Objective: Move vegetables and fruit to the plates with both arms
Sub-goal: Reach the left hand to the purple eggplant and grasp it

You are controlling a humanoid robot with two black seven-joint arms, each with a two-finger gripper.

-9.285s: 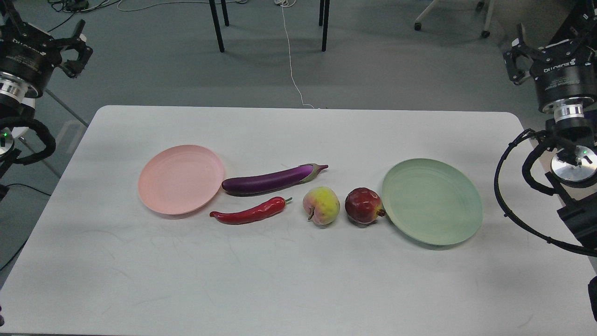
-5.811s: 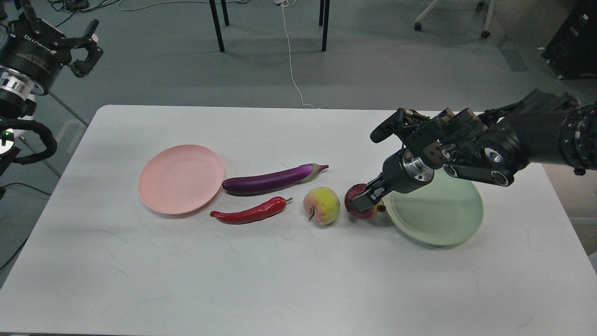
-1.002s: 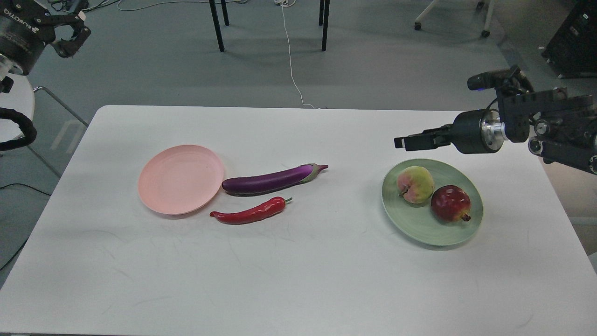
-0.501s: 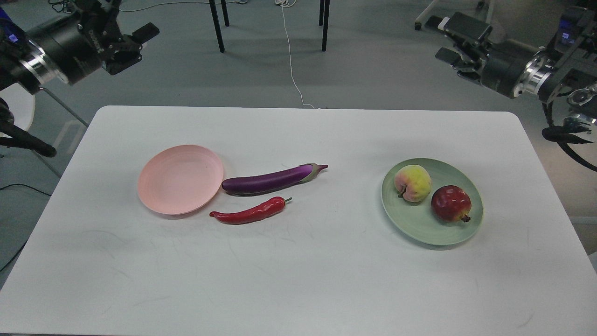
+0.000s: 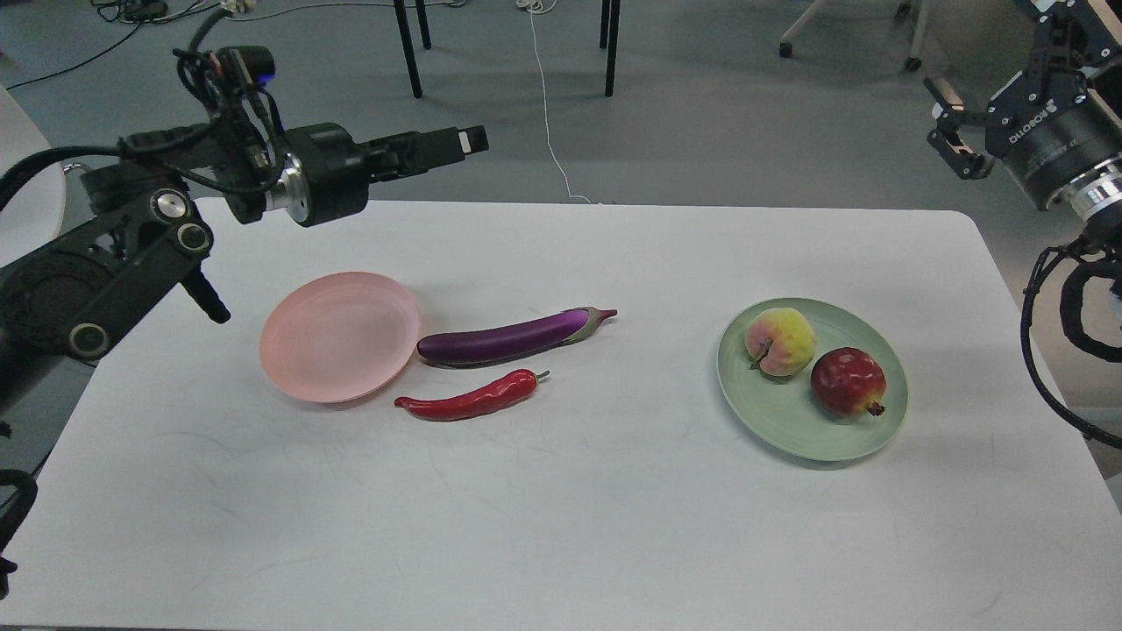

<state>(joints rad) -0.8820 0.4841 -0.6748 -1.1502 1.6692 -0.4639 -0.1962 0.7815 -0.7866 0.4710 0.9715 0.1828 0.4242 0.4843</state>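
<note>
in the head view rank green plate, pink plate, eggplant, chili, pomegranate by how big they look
1. Eggplant and green plate: alike in span, the plate covers more area.
2. Pink plate.
3. Chili.
4. Pomegranate.

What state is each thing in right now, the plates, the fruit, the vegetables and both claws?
pink plate: empty, on the table.
green plate: holds both fruits.
peach: on the green plate.
pomegranate: on the green plate, beside the peach.
eggplant: lying on the table, beside the pink plate.
chili pepper: lying on the table, in front of the eggplant.
left claw: holding nothing, above the table's far edge.
right claw: open, empty, off the table.
</note>
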